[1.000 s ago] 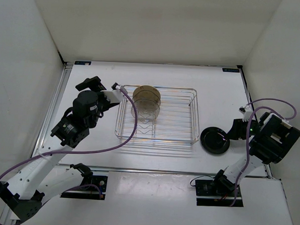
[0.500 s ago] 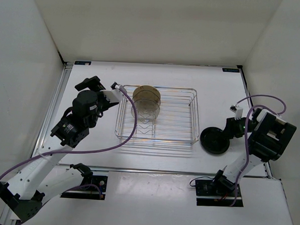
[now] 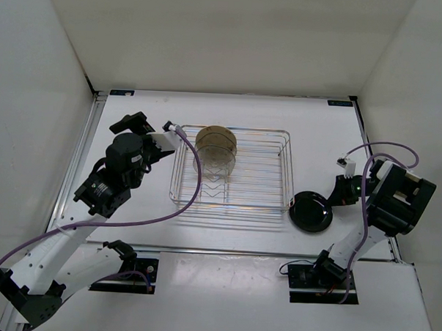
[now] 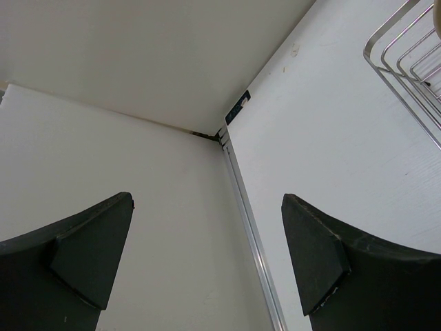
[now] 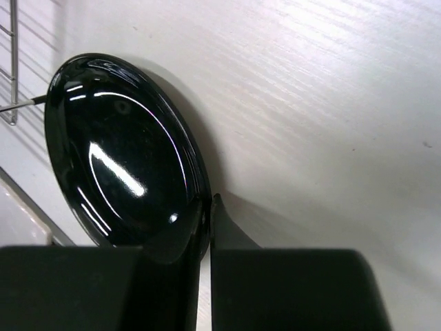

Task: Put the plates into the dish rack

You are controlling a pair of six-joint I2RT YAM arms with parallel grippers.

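1. R pincer (image 5: pixel 207 210) – near-right of bench (image 3: pixel 325 133). Jaws are pressing together on the rim of the black plate (image 5: pixel 117 152), 1 finger over the glossy face, 1 under.
Step in hand (judged): securing the pick before carrying it to the dish rack (image 3: pixel 288 161).
Doing it well: be checking that the rim is sitting deep between the fingers, not just at the tips, as the glaze is looking slippery. Be lifting slowly, turning the plate on edge while clear of the wires. Then be lowering it into a free divider slot, right of the plates standing there.

2. Black plate vs R pincer – plate is extending away from the fingertips toward the rack, so the pinched edge is the side farthest from the rack. Opposite edge is lying just beside the rack's near-right corner; touching or not, cannot tell. Shadow under the pinched side is suggesting that edge is riding slightly off the bench.

3. Dish rack – sitting mid-bench, chrome wire, zigzag divider running along its left part.

4. Pale clear plate (image 3: pixel 215 165) – standing on edge in the rack, left part. Whether 1 or 2, cannot tell.

5. Tan plate (image 3: pixel 216 138) – standing just behind it, toward the rack's far-left corner.

6. L pincer (image 4: pixel 207 255) – hovering far-left, near the rack's outer corner. Fingers are spreading wide, holding nothing, well apart from the black plate.
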